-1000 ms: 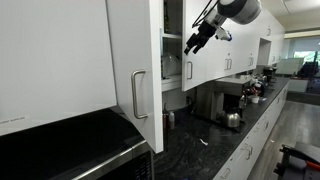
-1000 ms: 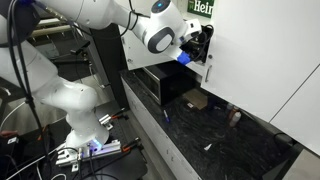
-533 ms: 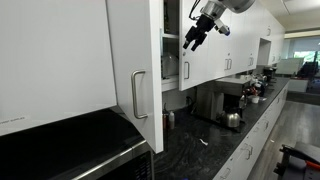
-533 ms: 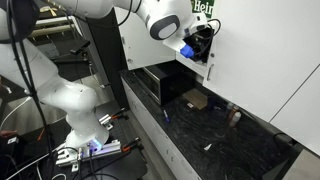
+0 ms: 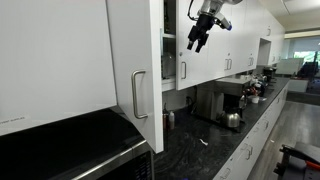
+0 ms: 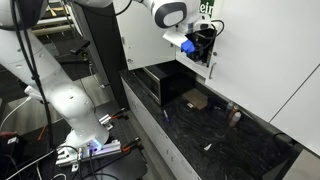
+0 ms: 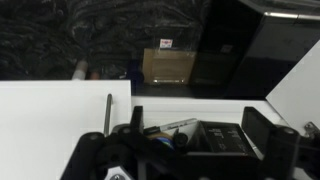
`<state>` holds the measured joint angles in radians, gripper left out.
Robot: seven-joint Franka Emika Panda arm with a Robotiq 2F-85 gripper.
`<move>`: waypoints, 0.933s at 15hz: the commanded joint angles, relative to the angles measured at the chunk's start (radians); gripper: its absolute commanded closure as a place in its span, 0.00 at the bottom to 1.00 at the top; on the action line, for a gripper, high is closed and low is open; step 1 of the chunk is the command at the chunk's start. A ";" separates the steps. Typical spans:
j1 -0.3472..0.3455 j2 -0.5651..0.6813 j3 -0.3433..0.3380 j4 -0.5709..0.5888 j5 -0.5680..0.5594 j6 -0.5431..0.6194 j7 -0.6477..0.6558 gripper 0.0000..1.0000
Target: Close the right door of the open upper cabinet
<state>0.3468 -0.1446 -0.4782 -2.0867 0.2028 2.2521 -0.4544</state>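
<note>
My gripper (image 5: 200, 32), jaws spread and holding nothing, hangs at the free edge of the right door (image 5: 212, 62), above its slim handle (image 7: 109, 112), beside the upper cabinet (image 5: 172, 45)

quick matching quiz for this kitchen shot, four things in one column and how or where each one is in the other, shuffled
Column 1
1 gripper
2 right door
3 countertop
4 kettle

Column 2
a dark, speckled
b silver, standing on the counter
c white, slim vertical bar handle
d open, held high above the counter

Pairs: 1-d, 2-c, 3-a, 4-b
</note>
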 commanded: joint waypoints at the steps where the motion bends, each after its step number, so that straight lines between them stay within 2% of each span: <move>1: -0.187 0.011 0.155 0.063 -0.036 -0.219 0.027 0.00; 3: -0.245 0.004 0.198 0.093 -0.039 -0.387 0.028 0.00; 4: -0.260 0.002 0.221 0.054 -0.010 -0.270 0.006 0.00; 6: -0.285 -0.002 0.235 0.074 -0.013 -0.353 0.008 0.00; 14: -0.289 -0.001 0.240 0.078 -0.015 -0.368 0.009 0.00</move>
